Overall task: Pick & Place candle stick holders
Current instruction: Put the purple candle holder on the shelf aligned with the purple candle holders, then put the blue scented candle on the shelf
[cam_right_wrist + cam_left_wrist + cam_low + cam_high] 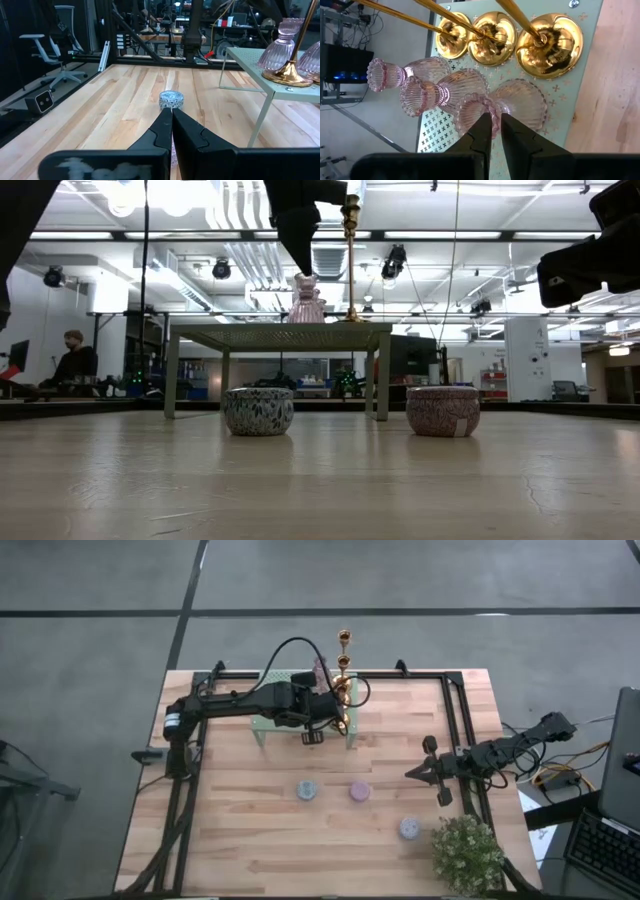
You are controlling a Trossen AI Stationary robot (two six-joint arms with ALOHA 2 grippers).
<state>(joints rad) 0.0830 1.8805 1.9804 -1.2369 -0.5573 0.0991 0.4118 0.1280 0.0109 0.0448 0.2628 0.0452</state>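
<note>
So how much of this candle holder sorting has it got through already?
Nearly done, by the look of it: three shiny gold metal candlesticks and two ribbed pink glass holders stand on the mint-green perforated rack. In hand: the left pincer is closed on the third pink holder's rim. Left: three squat round pastel holders sit on the wooden table. The right pincer waits shut.
</note>
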